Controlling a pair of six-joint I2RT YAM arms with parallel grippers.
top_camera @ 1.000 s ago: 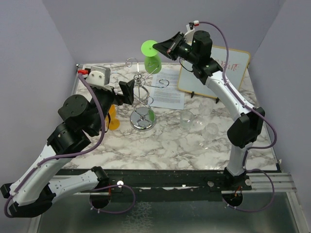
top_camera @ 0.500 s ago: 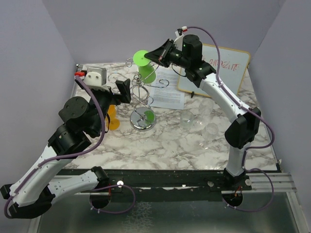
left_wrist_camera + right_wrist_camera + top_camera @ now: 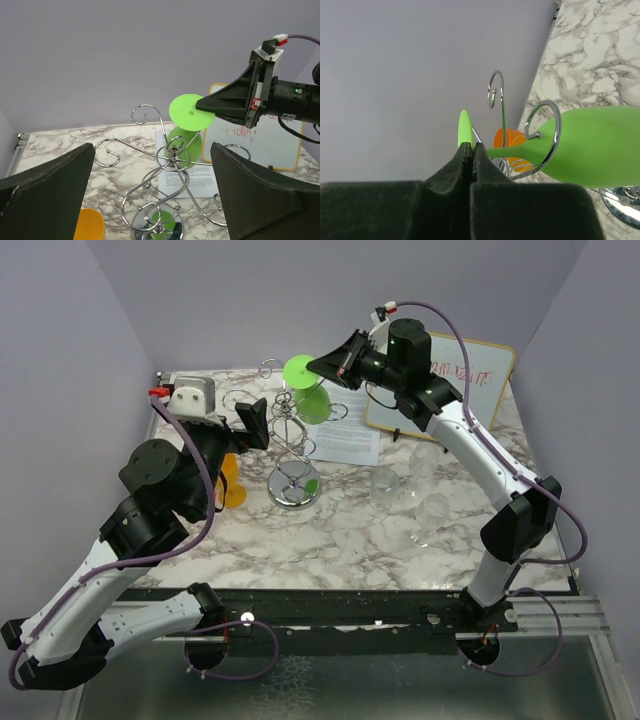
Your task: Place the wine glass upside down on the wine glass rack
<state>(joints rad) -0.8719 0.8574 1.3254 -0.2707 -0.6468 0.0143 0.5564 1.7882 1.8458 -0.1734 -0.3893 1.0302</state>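
The right gripper [image 3: 322,364] is clamped on the edge of the green wine glass's foot. The bowl hangs tilted, mouth down, beyond the fingertips among the top loops of the wine glass rack [image 3: 292,454]. The left gripper [image 3: 256,424] has its fingers wide apart and empty, with the rack just ahead.

Marble table [image 3: 340,540] bears wine glass rack [image 3: 294,492], orange cup [image 3: 233,487], paper [image 3: 345,437], whiteboard [image 3: 472,390] and clear glasses [image 3: 385,487].

Green wine glass [image 3: 311,403], inverted and tilted, beside loops atop chrome rack [image 3: 292,490].
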